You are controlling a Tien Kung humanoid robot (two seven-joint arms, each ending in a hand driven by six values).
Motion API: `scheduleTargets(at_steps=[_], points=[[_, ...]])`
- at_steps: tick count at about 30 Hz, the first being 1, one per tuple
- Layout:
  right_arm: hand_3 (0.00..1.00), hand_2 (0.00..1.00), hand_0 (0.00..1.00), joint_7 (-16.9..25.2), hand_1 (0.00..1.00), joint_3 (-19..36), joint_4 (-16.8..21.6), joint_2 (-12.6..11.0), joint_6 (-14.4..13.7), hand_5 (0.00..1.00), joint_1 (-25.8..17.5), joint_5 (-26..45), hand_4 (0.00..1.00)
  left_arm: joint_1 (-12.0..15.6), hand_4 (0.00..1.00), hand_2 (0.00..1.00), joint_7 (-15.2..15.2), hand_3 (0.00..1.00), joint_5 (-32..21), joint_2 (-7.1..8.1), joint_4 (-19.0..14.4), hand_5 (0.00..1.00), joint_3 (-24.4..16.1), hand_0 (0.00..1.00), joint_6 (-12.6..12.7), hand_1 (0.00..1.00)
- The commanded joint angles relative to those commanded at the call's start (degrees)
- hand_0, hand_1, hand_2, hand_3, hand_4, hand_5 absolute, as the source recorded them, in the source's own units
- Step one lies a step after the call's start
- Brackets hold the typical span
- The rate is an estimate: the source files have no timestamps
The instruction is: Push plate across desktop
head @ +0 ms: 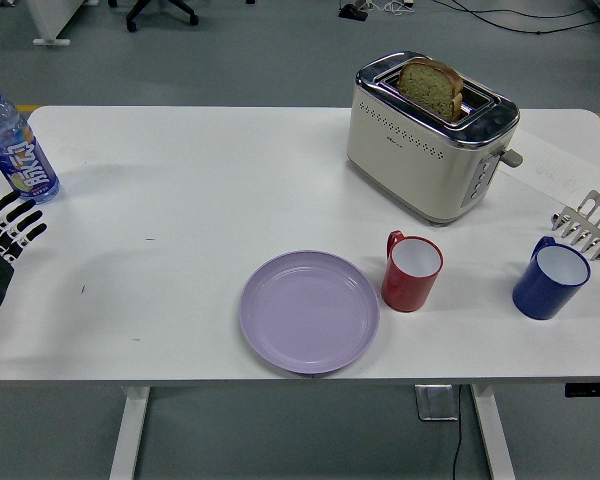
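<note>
A lilac plate (310, 311) lies empty near the front edge of the white table (200, 190), at its middle. My left hand (2, 243) shows at the far left edge over the table, fingers spread and holding nothing, well to the left of the plate. My right hand is not in view.
A red mug (412, 271) stands just right of the plate. A blue mug (551, 280) and a metal rack (588, 225) are at the right. A cream toaster (430, 138) with a bread slice stands at the back. A water bottle (16, 147) is at far left.
</note>
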Motion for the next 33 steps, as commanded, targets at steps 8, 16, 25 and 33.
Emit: scheduleTargets(at_steps=[8, 16, 25, 33], points=[[0.61, 0.658, 0.632, 0.0, 0.567, 0.08, 0.0, -0.03, 0.02, 0.317, 0.05, -0.11, 0.168, -0.19, 0.513, 0.773, 1.7, 0.772, 0.44, 0.14, 0.06, 0.998, -0.24, 0.729, -0.64, 0.794], [0.611, 0.658, 0.632, 0.03, 0.567, 0.1, 0.0, -0.01, 0.0, 0.318, 0.06, -0.1, 0.168, -0.28, 0.513, 0.772, 1.6, 0.768, 0.44, 0.18, 0.26, 0.998, -0.44, 0.727, 0.08, 0.793], [0.611, 0.658, 0.632, 0.07, 0.567, 0.09, 0.0, 0.05, -0.04, 0.317, -0.13, -0.02, 0.168, -0.42, 0.521, 0.768, 1.37, 0.763, 0.77, 0.14, 0.56, 0.998, -0.24, 0.723, 0.59, 0.787], [0.611, 0.658, 0.632, 0.07, 0.568, 0.06, 0.0, -0.02, 0.11, 0.318, -0.14, -0.56, 0.168, -0.11, 0.52, 0.763, 1.03, 0.761, 1.0, 0.22, 0.2, 0.998, -0.54, 0.723, 1.15, 0.78]])
